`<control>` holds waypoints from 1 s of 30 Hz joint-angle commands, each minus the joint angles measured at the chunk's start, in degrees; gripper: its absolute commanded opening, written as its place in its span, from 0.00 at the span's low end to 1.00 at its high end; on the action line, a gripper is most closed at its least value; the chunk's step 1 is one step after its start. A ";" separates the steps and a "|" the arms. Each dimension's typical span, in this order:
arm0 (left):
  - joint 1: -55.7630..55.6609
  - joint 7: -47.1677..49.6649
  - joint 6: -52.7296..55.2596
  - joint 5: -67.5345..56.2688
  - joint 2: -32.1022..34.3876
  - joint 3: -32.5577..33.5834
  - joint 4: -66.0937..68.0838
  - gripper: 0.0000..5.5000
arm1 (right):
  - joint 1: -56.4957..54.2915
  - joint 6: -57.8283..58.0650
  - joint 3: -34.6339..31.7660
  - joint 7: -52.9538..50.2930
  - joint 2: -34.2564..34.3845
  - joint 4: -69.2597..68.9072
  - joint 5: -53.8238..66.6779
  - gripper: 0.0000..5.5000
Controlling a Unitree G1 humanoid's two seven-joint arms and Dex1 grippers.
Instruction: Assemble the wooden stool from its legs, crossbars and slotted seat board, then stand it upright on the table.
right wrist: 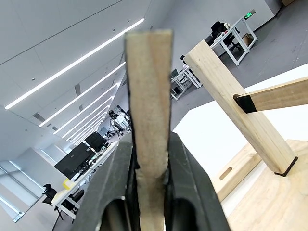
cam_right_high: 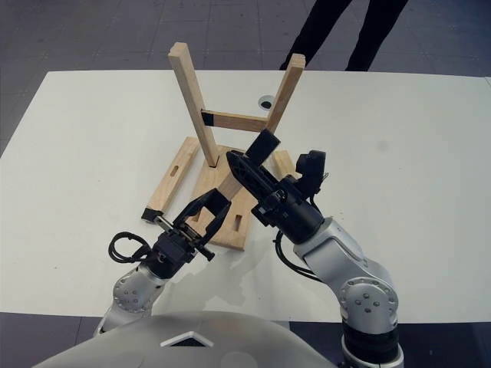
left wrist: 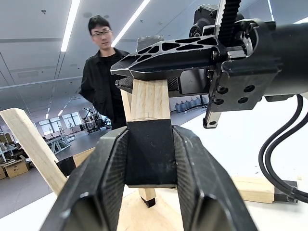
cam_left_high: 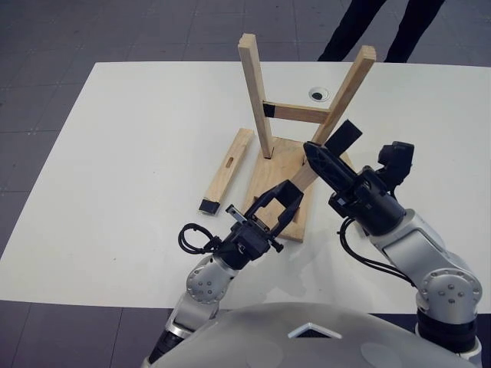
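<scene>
No legible text, no readable numbers

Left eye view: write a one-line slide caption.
Both end effectors hold a second crossbar tilted over the seat board, beside two standing legs joined by a crossbar.

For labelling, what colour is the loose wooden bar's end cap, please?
Black, on the pale slotted wooden bar; clearest in the left eye view.

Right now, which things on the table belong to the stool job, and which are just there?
Job: seat board, standing leg, second standing leg, crossbar between them, tilted crossbar held by both grippers, loose slotted piece lying beside the board.
Just there: round port in the table.
</scene>
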 commanded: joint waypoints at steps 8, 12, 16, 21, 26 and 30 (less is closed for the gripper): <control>0.40 -2.30 3.44 -6.64 1.67 -1.30 -1.73 0.35 | 0.41 -1.62 -1.60 -0.06 -0.98 -1.36 -9.30 0.07; -0.07 -3.32 3.83 -7.74 2.51 -1.29 -1.53 0.45 | 0.53 -1.72 -1.38 0.56 -1.11 -1.71 -10.06 0.07; 0.14 -3.53 2.24 -8.15 3.53 -0.13 -1.89 0.54 | 0.53 -1.54 -1.57 0.94 -1.50 -1.80 -10.52 0.07; 0.14 -5.01 2.04 -11.65 4.94 0.20 -3.71 0.55 | 1.81 -2.27 -3.65 3.13 -4.91 -2.24 -16.43 0.07; -1.34 -3.56 4.91 -12.75 3.90 2.91 -3.43 0.55 | 7.22 -2.92 -9.84 5.67 -11.42 -3.23 -25.07 0.07; -1.84 -1.97 6.18 -8.89 3.29 4.07 -2.04 0.55 | 7.75 -4.65 -13.82 7.58 -14.40 -0.30 -32.54 0.07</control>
